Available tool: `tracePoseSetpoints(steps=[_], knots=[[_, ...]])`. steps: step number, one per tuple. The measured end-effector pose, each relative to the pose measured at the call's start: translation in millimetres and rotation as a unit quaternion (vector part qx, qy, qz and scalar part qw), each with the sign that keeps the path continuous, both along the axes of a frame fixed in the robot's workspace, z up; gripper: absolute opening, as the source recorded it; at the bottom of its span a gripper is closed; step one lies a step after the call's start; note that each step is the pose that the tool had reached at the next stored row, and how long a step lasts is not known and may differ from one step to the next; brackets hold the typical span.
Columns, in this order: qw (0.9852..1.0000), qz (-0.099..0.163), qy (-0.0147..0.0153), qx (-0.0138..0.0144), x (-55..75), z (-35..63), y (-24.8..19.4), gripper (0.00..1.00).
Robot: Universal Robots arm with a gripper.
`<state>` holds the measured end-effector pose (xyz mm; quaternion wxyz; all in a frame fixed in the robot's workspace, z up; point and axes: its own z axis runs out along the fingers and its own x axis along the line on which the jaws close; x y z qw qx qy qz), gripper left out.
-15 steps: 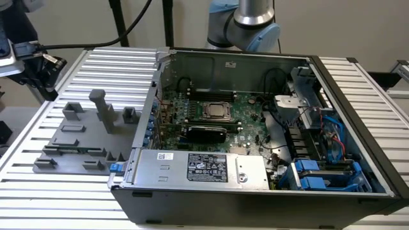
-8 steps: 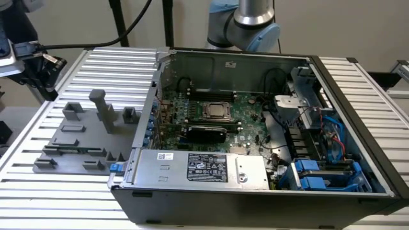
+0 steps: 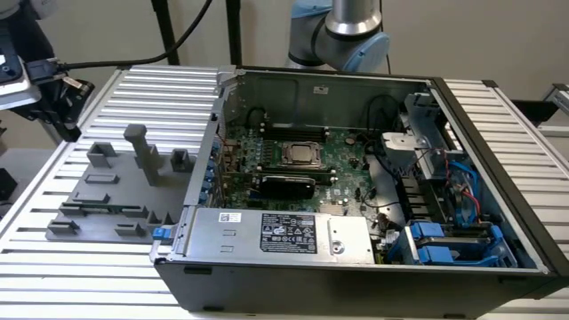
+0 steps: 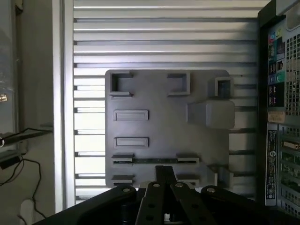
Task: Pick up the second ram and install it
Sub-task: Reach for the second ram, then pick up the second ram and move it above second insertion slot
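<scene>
A ribbed metal table (image 3: 133, 87) is carrying two things. A flat grey fixture plate (image 3: 106, 200), studded with raised blocks and slots, is lying towards the exterior view's left. An open black computer case (image 3: 356, 273) is sitting just beside it, towards the exterior view's right.

Blind spots from my end: my arm (image 3: 353, 30) gets chopped off by the exterior view's top edge. The memory slots (image 3: 284, 125) sit in shadow, so I can't tell what's in them. The power supply sticker (image 3: 289, 233) is too tiny to read. In the wrist view my claw (image 4: 164, 172) covers one end of the gray holder tray (image 4: 154, 126), and the case (image 4: 281, 103) is cut by the picture's edge.
</scene>
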<state>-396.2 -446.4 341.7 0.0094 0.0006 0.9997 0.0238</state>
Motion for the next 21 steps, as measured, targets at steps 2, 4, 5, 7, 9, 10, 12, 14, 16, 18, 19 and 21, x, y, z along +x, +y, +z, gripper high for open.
tracePoseSetpoints(steps=[2,4,5,7,9,10,12,14,16,18,19,21], knots=[[0.9998,0.018,-0.0001,0.0000,0.0,-1.0,0.0,0.00],[0.9993,0.037,-0.0001,0.0000,0.0,-1.9,0.0,0.00],[0.9990,0.046,0.0000,0.0000,0.0,-2.3,0.0,0.00],[0.9980,0.063,0.0000,0.0000,0.1,-3.3,0.0,0.00],[0.9967,0.082,0.0000,0.0000,0.0,-4.3,0.0,0.00],[0.9959,0.091,-0.0001,0.0000,0.1,-4.8,-0.1,0.00],[0.9940,0.109,0.0000,0.0000,0.1,-6.0,0.0,0.00],[0.9919,0.127,0.0000,0.0000,0.0,-7.2,-0.1,0.00],[0.9894,0.145,0.0000,0.0000,0.0,-8.4,0.0,0.00],[0.9867,0.163,0.0000,0.0000,0.0,-9.7,0.0,0.00],[0.9852,0.172,-0.0001,0.0000,0.0,-10.5,0.0,0.00],[0.9819,0.189,0.0000,0.0000,0.0,-11.9,-0.1,0.00]])
